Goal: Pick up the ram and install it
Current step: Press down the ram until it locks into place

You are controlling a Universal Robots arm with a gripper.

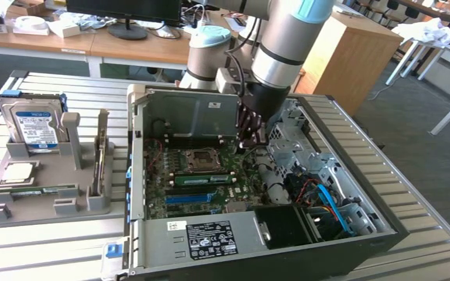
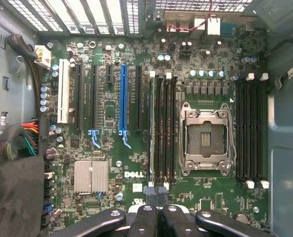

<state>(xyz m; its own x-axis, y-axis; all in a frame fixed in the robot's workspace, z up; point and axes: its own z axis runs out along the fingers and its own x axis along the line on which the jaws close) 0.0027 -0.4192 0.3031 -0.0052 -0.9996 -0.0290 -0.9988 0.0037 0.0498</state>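
A green ram stick (image 1: 33, 190) with a pale label lies in a grey holder (image 1: 92, 202) on the exterior view's left, far from the gripper. A second green stick of the same kind (image 1: 201, 178) sits in a memory slot on the motherboard (image 1: 180, 199), beside the empty processor socket (image 1: 197, 158). My gripper (image 1: 250, 143) hangs inside the open computer case, above the board near that socket. In the wrist view the gripper (image 2: 156, 197) is shut, its dark fingertips together over the end of the black memory slots (image 2: 162, 128). Nothing shows between them.
The grey holder also carries a blue-labelled hard drive (image 1: 36, 126) and a square silver processor chip (image 1: 18, 171). The case walls (image 1: 135, 175), the power supply (image 1: 205, 237) and a bundle of coloured cables (image 1: 327, 202) hem in the board. A blue expansion slot (image 2: 123, 98) runs beside the memory slots.
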